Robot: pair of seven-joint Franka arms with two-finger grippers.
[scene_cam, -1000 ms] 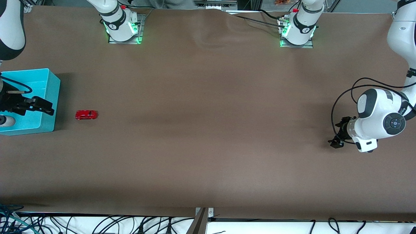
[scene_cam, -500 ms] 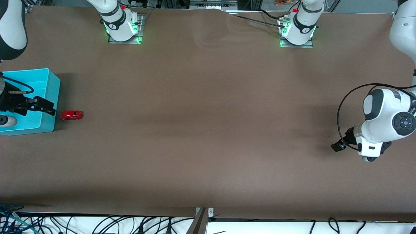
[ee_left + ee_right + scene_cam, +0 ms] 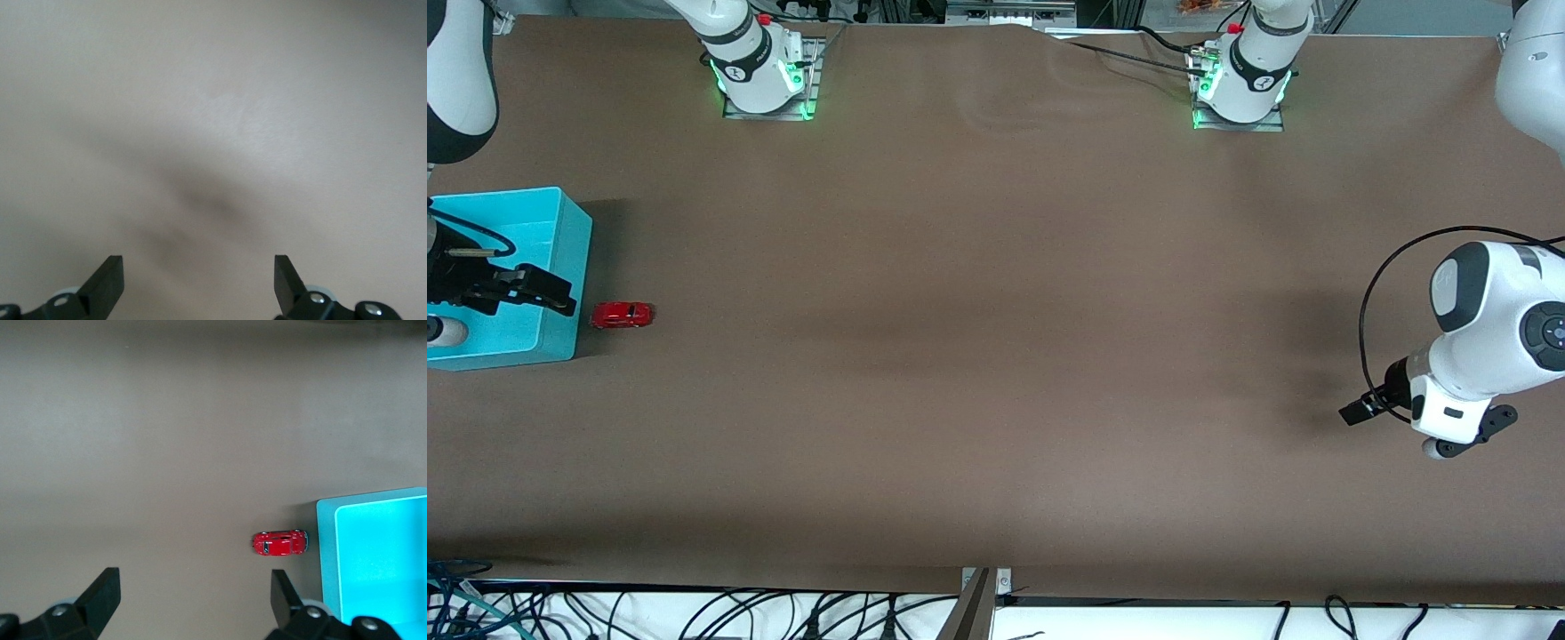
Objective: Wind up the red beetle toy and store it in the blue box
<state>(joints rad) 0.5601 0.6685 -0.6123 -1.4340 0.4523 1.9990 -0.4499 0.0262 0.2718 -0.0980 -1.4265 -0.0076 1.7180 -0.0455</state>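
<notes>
The red beetle toy [image 3: 623,315] stands on the brown table right beside the blue box [image 3: 560,222], at the right arm's end of the table. In the right wrist view the toy [image 3: 280,543] sits a small gap from the box's wall [image 3: 327,553]. My right gripper [image 3: 560,298] hangs open and empty over the box's edge nearest the toy; its open fingers show in the right wrist view [image 3: 193,583]. My left gripper [image 3: 1359,412] is open and empty over bare table at the left arm's end, and its wrist view [image 3: 198,267] shows only table.
The two arm bases [image 3: 765,80] [image 3: 1240,84] stand along the table's edge farthest from the camera. Cables [image 3: 694,613] hang below the table's edge nearest the camera. The tabletop between the toy and the left gripper is bare brown.
The toy rolled toward the box and stopped beside it. The left arm swung toward the camera's side and turned. The right gripper stayed over the box.
</notes>
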